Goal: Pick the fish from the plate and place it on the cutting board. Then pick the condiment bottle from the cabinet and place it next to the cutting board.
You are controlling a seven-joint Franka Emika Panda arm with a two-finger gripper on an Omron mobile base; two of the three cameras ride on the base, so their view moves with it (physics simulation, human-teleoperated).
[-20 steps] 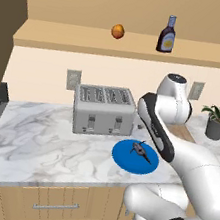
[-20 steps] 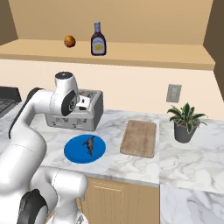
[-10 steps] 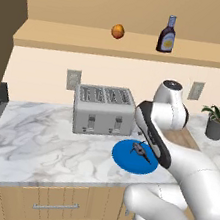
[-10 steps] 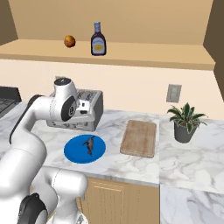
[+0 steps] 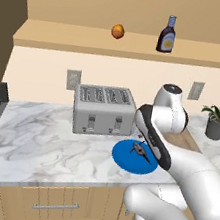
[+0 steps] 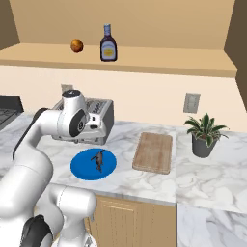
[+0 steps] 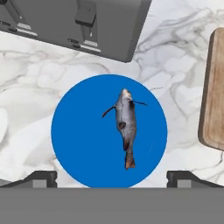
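Arm has sunk toward the plate (image 7: pixel 78 148); gripper (image 7: pixel 112 177) spread wide, apparently empty, fish (image 7: pixel 125 126) centred below, pick imminent.

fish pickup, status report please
Gripper open, above the plate. Fish lying on plate, not grasped. Cutting board bare, toaster close behind plate.

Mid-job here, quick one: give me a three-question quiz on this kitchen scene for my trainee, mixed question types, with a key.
1. True or false: the small dark grey fish lies on the rectangular brown wooden cutting board.
2. What stands beside the dark brown condiment bottle on the tan cabinet shelf? A) round orange fruit B) potted plant C) toaster
3. Fill in: the round plate is coloured ____.

Key: 1 false, it lies on the plate; 2 A; 3 blue.
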